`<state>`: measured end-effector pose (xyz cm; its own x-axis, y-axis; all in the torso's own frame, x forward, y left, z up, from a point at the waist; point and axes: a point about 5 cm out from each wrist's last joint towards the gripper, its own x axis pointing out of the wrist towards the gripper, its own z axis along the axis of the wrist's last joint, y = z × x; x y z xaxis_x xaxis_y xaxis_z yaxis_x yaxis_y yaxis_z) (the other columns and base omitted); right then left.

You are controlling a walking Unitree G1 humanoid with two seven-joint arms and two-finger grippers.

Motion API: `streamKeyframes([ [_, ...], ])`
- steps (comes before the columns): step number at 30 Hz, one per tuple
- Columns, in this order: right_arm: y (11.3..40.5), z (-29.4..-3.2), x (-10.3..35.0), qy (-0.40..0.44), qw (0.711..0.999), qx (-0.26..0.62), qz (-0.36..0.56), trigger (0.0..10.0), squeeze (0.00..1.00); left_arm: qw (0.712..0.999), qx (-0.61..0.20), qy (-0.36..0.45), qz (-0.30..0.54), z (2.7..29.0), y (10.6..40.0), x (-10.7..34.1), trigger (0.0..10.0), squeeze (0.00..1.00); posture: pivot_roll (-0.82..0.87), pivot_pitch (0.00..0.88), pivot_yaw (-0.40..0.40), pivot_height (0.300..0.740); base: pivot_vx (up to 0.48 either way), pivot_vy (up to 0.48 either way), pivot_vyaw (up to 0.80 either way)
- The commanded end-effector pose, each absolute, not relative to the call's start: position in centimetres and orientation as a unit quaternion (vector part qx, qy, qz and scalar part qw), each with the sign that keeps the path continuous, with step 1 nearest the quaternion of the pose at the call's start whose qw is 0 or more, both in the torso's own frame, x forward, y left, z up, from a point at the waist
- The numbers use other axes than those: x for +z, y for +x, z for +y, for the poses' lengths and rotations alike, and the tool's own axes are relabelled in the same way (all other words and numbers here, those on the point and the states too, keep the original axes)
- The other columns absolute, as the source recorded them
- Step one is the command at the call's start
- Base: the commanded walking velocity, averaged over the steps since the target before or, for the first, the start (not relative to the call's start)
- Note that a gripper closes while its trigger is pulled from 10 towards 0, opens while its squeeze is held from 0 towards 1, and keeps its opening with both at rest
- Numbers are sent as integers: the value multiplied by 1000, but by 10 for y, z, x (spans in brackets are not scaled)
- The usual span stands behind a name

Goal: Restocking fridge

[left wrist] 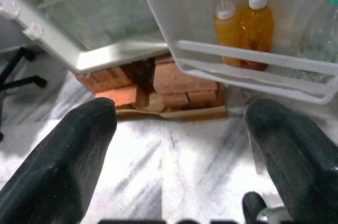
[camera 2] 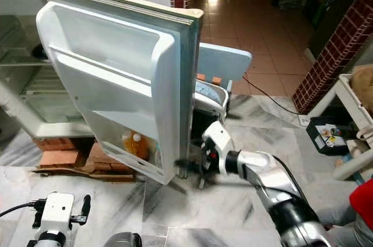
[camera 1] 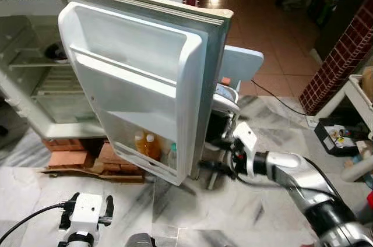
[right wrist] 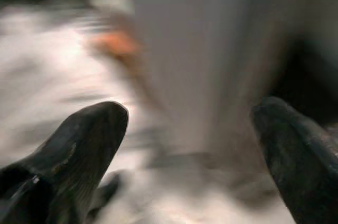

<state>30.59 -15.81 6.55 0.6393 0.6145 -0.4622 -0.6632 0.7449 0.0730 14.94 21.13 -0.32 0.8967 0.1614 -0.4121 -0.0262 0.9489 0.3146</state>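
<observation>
Left eye view: the right gripper [camera 1: 214, 171] reaches low toward the outer edge of the open fridge door [camera 1: 140, 84], which stands just ahead of it, long axis upright; this arm is far nearer than the left gripper [camera 1: 87, 209], held low and well short. Left wrist view: spread fingers [left wrist: 58, 160] hold nothing; orange bottles [left wrist: 244, 26] sit ahead in the door's bottom shelf, above marble floor [left wrist: 185, 176] and bricks [left wrist: 182, 84]. Right wrist view: blurred, fingers [right wrist: 79, 145] parted and empty either side of the door edge.
</observation>
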Motion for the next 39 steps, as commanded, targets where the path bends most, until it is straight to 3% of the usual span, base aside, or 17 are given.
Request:
streamKeyframes([
  [1,318,-173,68,-74,934,268,226,10000,0,959,57,158,227,215,147,-6,10000,0,101,55,-10,740,0,0,0],
  [12,352,-180,94,-87,979,122,135,10000,0,962,62,162,211,214,160,5,10000,0,107,56,-13,740,0,0,0],
  [15,366,-175,116,-55,992,95,66,10000,0,964,57,156,207,209,162,6,10000,0,104,56,-11,740,0,0,0],
  [23,378,-159,142,25,992,127,-7,10000,0,970,26,131,204,198,161,6,10000,0,111,58,-11,740,0,0,0],
  [27,380,-148,149,84,982,163,-33,10000,0,972,42,99,208,202,146,0,10000,0,126,57,-16,740,0,0,0],
  [33,378,-122,162,211,938,267,-61,10000,0,970,55,89,220,205,135,-3,10000,0,140,60,-22,740,0,0,0],
  [34,368,-106,171,263,895,352,-74,10000,0,970,57,87,220,205,134,-4,10000,0,146,60,-24,740,0,0,0],
  [36,357,-96,179,293,857,415,-81,10000,0,970,59,86,221,205,133,-5,10000,0,148,60,-26,740,0,0,0],
  [38,327,-84,194,319,775,538,-91,10000,0,970,61,80,223,207,131,-10,10000,0,148,60,-26,740,0,0,0],
  [39,327,-84,194,319,775,538,-91,10000,0,970,61,80,223,207,131,-10,10000,0,148,60,-26,740,0,0,0],
])
